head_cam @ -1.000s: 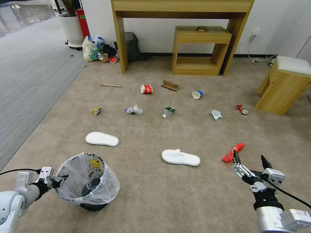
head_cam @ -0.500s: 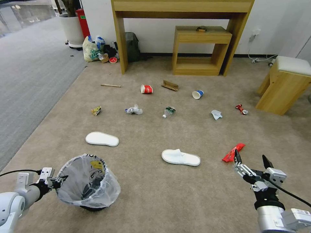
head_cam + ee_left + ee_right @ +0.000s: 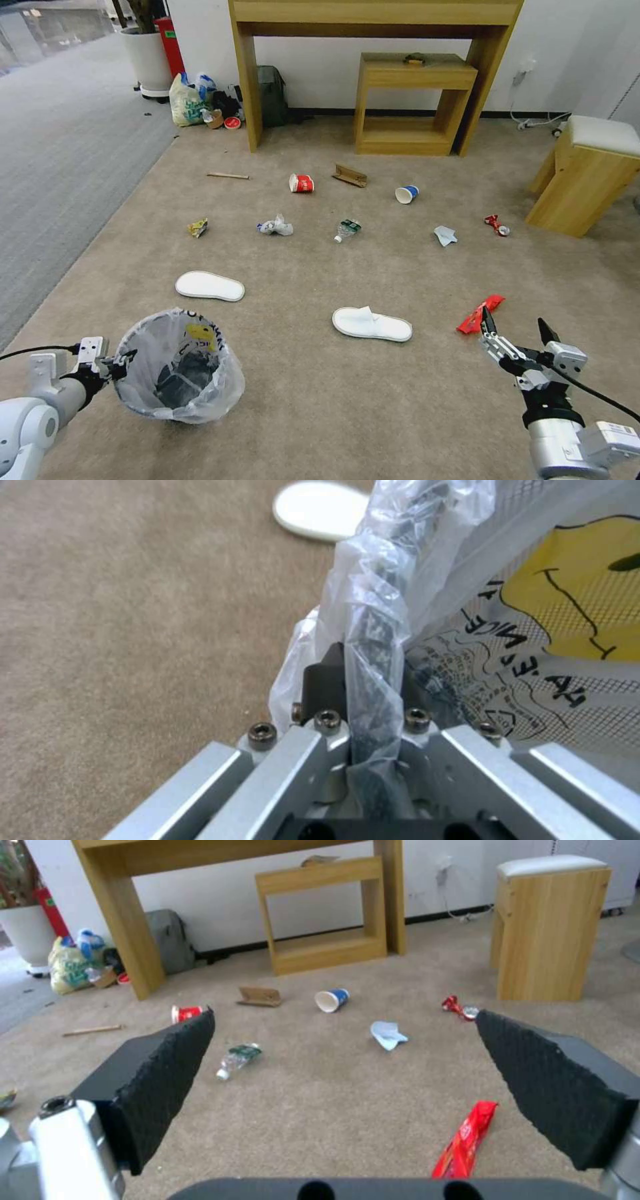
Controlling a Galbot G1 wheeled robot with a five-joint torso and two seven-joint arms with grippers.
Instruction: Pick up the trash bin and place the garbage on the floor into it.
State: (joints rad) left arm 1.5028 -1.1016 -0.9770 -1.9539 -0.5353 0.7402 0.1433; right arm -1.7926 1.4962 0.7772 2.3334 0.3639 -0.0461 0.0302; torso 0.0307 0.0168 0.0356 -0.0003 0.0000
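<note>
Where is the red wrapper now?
In the head view, the red wrapper lies on the floor at the right, just ahead of the open right end effector.

bin [image 3: 175, 370] front left, being lifted off the floor [image 3: 320, 413], left tool [image 3: 120, 366] at its rim. one slipper [image 3: 209, 286] just behind it, other slipper [image 3: 372, 325] mid-floor, wrapper [image 3: 480, 313] right of that, right tool [image 3: 517, 333] just in front

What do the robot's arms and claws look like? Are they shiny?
Both arms are smooth, silvery-white and rounded, each with a thin black cable trailing off. The left gripper has a boxy bare-metal frame with small screws and dark fingers. The right gripper has silver linkages, a black collar, and two pointed black fingers with bumpy, waffle-textured pads. A white label sticks on its wrist.
</note>
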